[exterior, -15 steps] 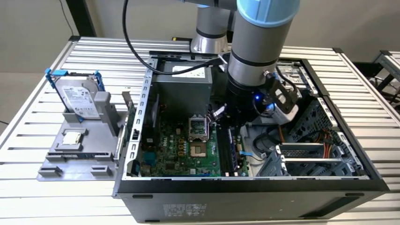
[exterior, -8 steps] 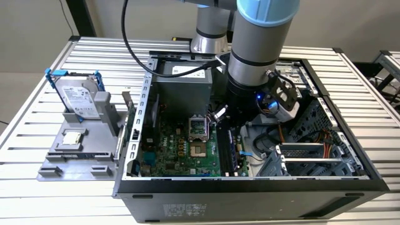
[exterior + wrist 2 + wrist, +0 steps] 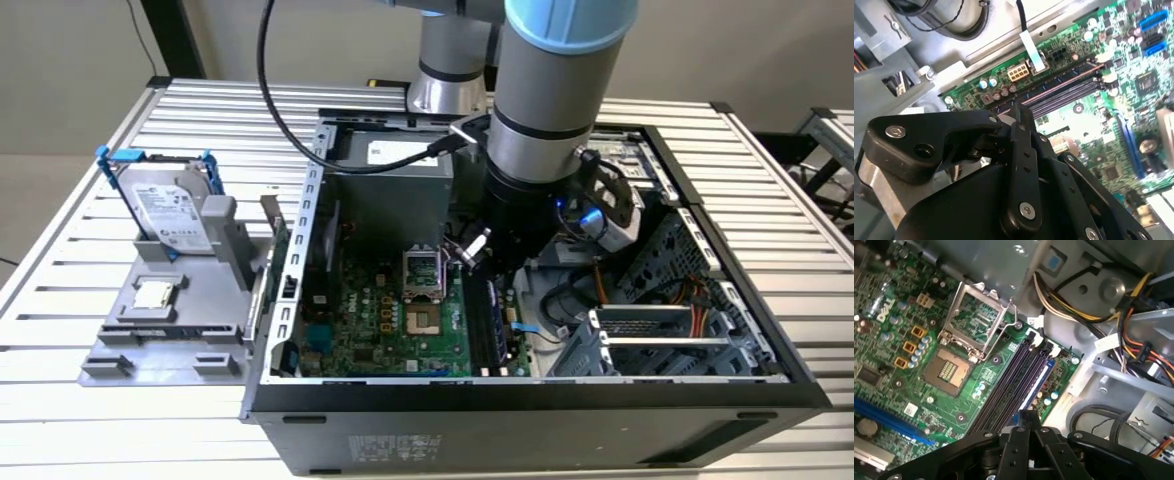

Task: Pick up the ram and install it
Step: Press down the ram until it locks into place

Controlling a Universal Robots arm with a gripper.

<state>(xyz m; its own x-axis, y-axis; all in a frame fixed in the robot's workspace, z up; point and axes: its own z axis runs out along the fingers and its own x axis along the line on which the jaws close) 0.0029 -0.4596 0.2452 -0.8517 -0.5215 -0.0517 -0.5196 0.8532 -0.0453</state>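
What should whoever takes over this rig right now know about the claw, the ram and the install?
Claw: looks shut, down inside the open computer case, poised just above the black memory slots beside the CPU socket.
Ram: it already sits in a slot; I cannot tell whether the claw holds it.
Done: the claw is at the slots.
Left: the install is unconfirmed, so treat it as open.

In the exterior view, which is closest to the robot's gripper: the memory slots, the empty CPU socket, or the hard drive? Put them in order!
From the gripper:
1. Memory slots, just beneath it.
2. CPU socket, toward the view's left.
3. Hard drive, outside the case, far left.
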